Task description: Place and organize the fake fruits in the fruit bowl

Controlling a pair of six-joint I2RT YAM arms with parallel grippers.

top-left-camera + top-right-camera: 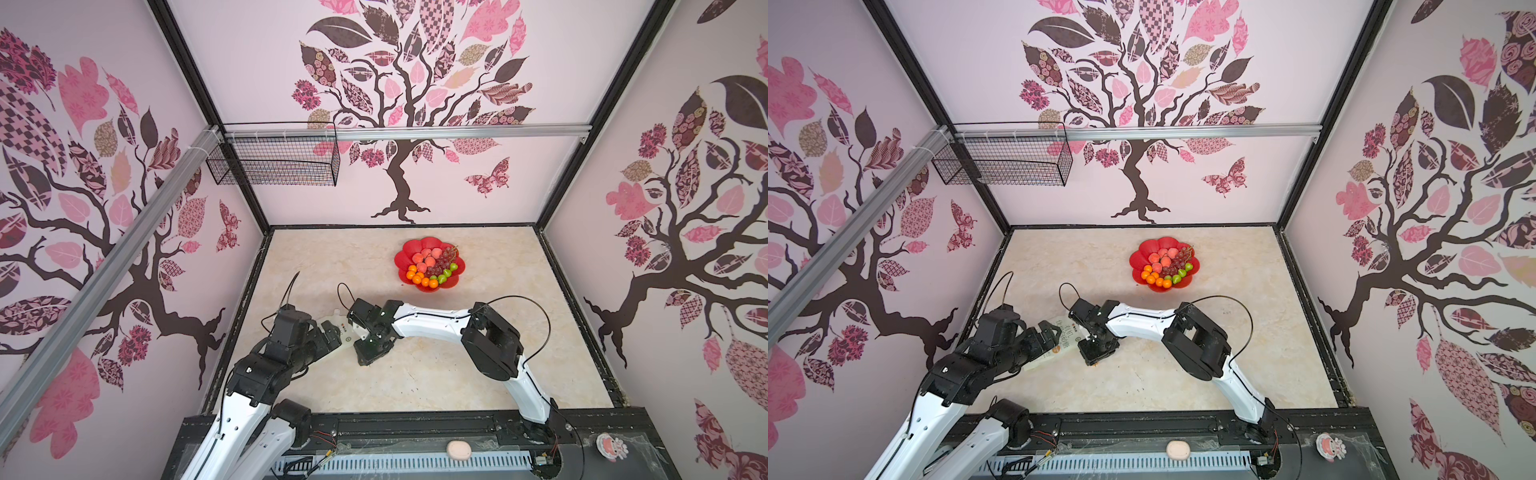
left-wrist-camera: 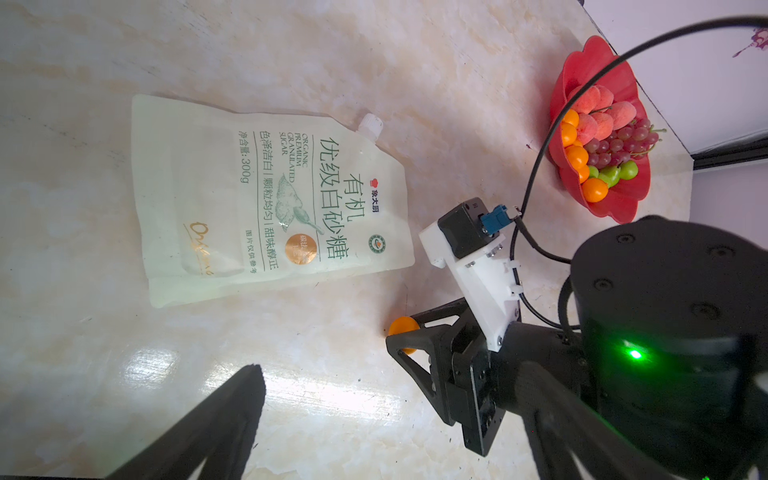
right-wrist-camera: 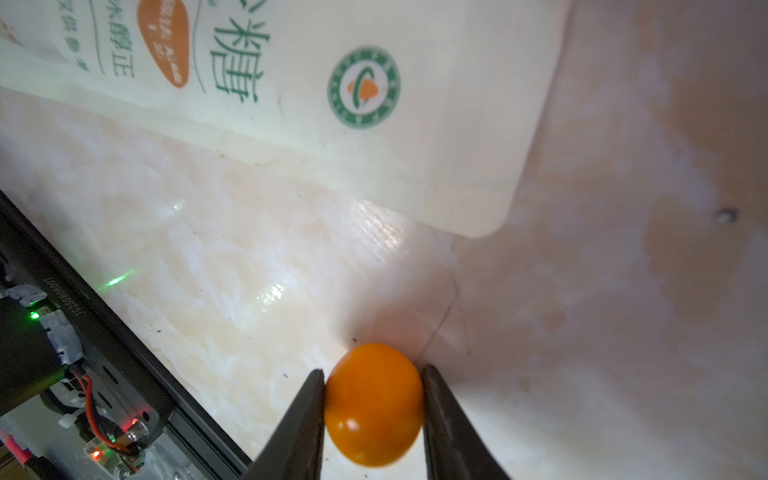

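Stray orange (image 3: 374, 409) right up against the right wrist lens, seemingly resting on the tabletop (image 3: 602, 291), pinched between the right gripper (image 3: 373, 374) jaws. Both tips touch its sides, the opening is narrow, and nothing else is in there. Looks like the last loose fruit. It is gripped across its middle, likely so the slick round ball does not squirt out. It lies just beside the corner of the white sugar pouch (image 2: 232, 199), not touching it, well apart from the fruit bowl (image 1: 409, 249). Bowl is sorted by kind: peaches (image 1: 428, 255) at the back, grape bunch (image 1: 444, 257) beside them, green pears (image 1: 448, 273), and oranges (image 1: 420, 279) along the near rim. That row is probably where this one goes, to keep the group together. Left gripper (image 1: 1051, 332) hangs over the pouch, jaws spread wide, holding nothing; seems parked clear of the right arm.
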